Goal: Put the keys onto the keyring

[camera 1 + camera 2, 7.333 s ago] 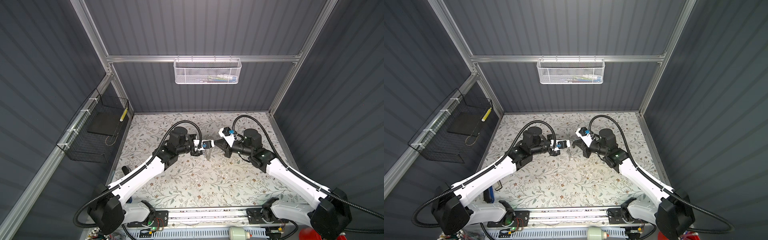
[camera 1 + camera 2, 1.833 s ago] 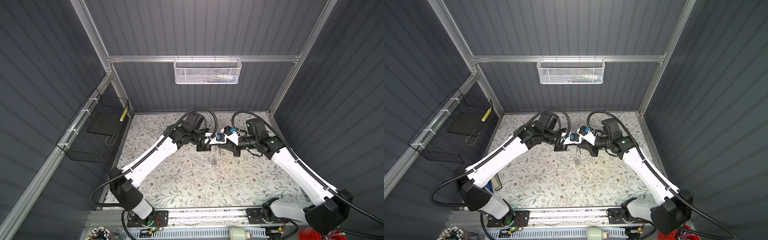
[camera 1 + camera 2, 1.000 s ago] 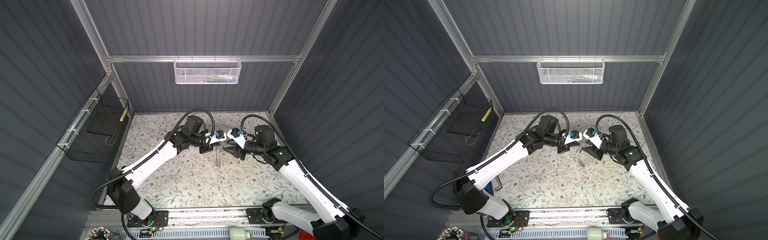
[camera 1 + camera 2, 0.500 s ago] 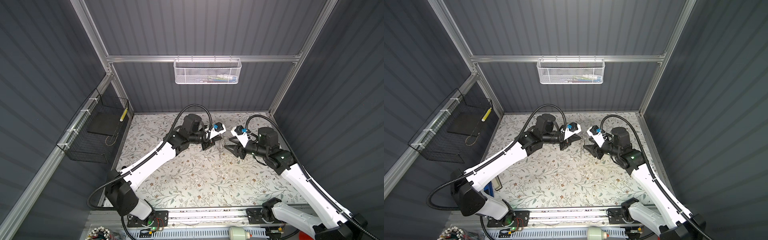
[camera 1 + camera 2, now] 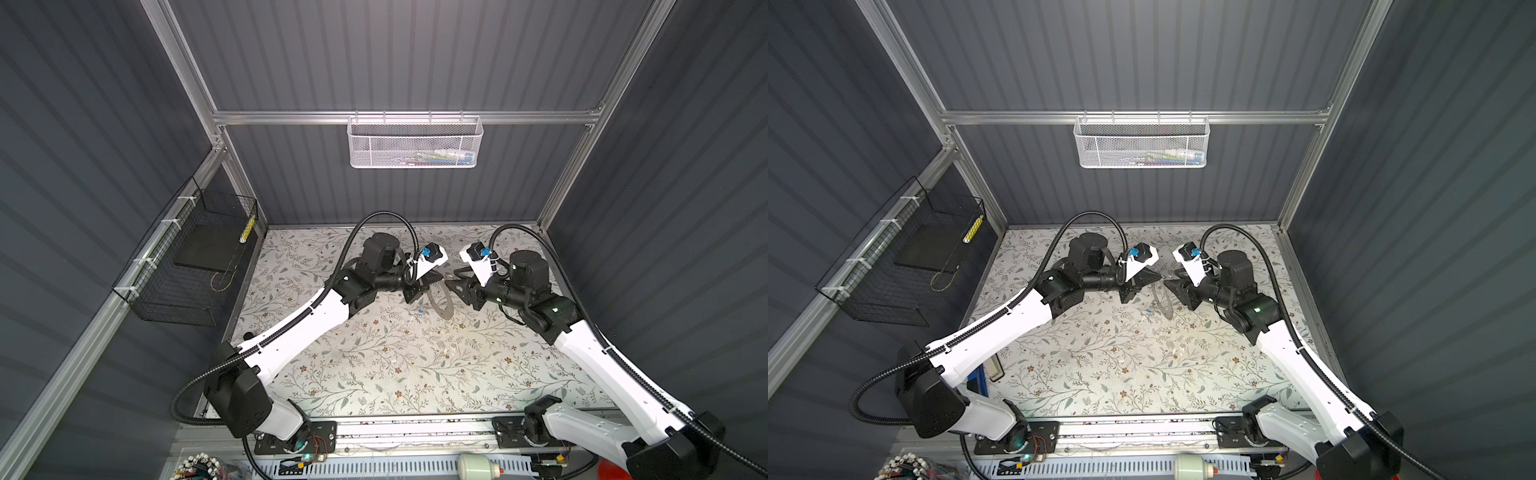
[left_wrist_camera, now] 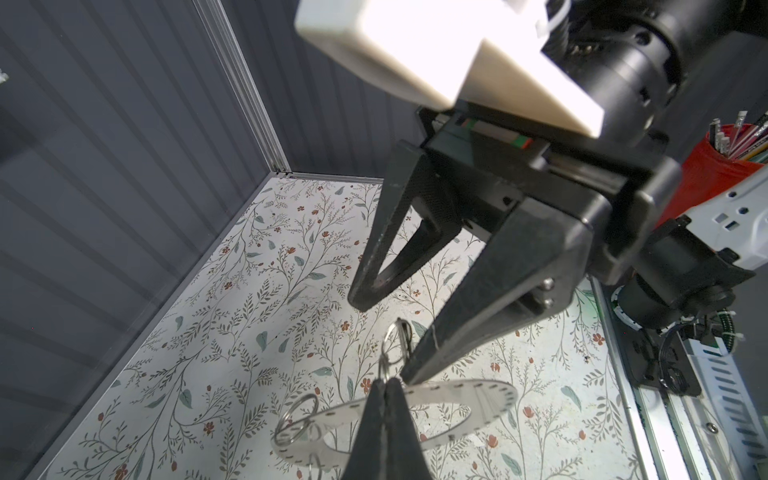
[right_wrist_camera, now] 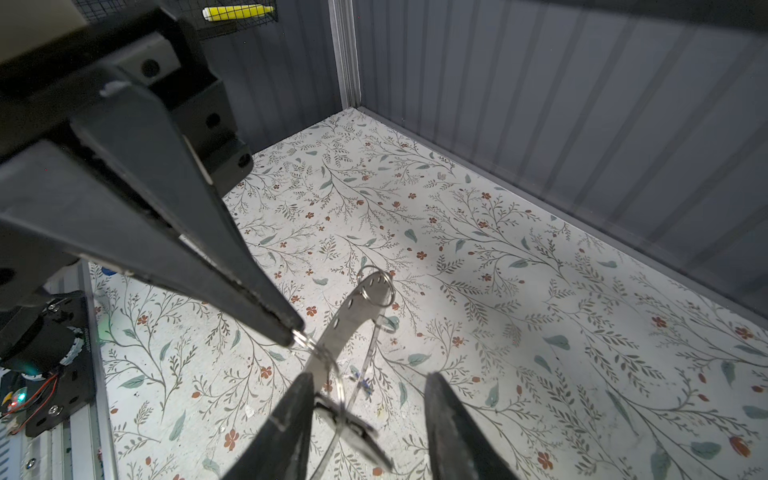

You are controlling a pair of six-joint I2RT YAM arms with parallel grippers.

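**Keyring pinched in left claw, right claw open beside it: threading not finished**

Both arms meet at about 12 o'clock of the table [image 5: 374,374], left arm coming in from 8, right arm from 4.

- Left gripper [image 7: 289,334]: jaws pressed together, clamped on the thin wire keyring [image 6: 395,347], held up off the table.
- Right gripper [image 7: 370,376]: jaws apart, nothing clamped. In the left wrist view one of its fingertips sits just beside the ring, touching or not I cannot tell.
- A flat grey key [image 7: 353,428] seems to hang from the ring's low side, near one right finger. Blurred, so not sure it is fully threaded. Cannot count keys.
- Off the table, under the left claw, hangs a clear arc plate [image 7: 353,320] with holes along it, and a second ring [image 7: 376,286] sits at its end.
- No loose keys made out in the top views, too small to tell.

Progress, my read: ring is secured and maybe one key is on it. Left to do: confirm that key is past the split, add any others, set the ring down. Roughly mid-task.
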